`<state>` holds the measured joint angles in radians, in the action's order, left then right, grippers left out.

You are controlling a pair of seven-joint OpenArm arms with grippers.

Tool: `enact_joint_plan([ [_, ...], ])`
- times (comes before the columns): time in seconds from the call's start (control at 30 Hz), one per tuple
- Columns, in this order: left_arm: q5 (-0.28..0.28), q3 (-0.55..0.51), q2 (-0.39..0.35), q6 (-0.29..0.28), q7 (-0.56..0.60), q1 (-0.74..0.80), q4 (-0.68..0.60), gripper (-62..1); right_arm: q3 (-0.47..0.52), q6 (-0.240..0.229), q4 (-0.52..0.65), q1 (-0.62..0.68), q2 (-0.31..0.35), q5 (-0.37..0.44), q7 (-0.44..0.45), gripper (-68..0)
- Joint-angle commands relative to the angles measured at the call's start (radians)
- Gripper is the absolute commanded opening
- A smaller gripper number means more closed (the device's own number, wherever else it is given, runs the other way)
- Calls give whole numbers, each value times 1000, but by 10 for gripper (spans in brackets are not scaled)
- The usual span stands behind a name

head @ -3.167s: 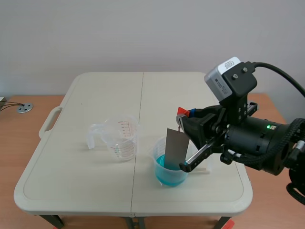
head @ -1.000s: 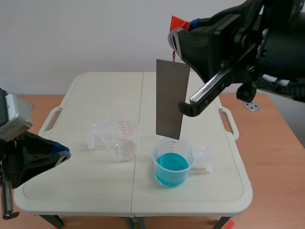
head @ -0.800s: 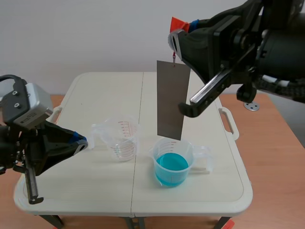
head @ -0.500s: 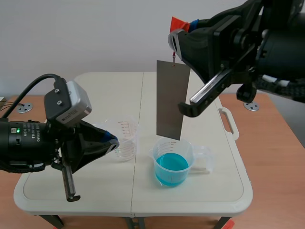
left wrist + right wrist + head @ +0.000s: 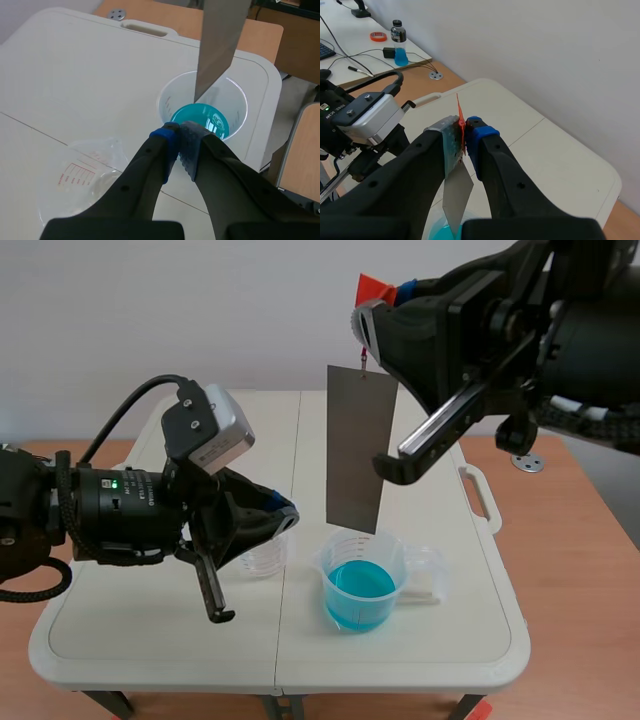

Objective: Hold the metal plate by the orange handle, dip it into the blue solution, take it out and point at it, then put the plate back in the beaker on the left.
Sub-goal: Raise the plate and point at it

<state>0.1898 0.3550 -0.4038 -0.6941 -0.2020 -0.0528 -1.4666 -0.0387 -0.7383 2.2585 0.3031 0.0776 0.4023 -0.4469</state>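
Note:
My right gripper [image 5: 372,312] is raised high over the table and shut on the orange handle [image 5: 374,285], which shows as a thin orange edge [image 5: 461,120] between its fingers. The grey metal plate [image 5: 353,447] hangs from it, its lower edge just above the beaker of blue solution [image 5: 361,580]. My left gripper [image 5: 283,511] is shut on nothing, its tips pointing toward the plate's lower part from the left. In the left wrist view the plate [image 5: 218,37] hangs ahead of that gripper [image 5: 179,142], over the blue solution [image 5: 202,118]. The empty clear beaker [image 5: 82,174] sits under the left gripper.
The white folding table [image 5: 200,430] has carry handles at both sides. It stands on a wooden desk top. A chair [image 5: 300,150] stands beyond the table's corner in the left wrist view. The left arm's body [image 5: 100,520] covers the table's left half.
My left arm has come in from the lower left and moved right across the table until its shut tips point near the plate. The right arm has lifted the plate out of the blue solution.

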Motion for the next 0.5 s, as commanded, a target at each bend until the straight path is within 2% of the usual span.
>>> enact_joint_plan([
  [0.0,7,-2,5,-2,1,-12,6,-575,6,-7,18,-1,2,18,15,-660],
  [0.47,8,-2,7,-2,-4,-17,47,-575,6,-7,18,-1,2,22,15,-660],
])
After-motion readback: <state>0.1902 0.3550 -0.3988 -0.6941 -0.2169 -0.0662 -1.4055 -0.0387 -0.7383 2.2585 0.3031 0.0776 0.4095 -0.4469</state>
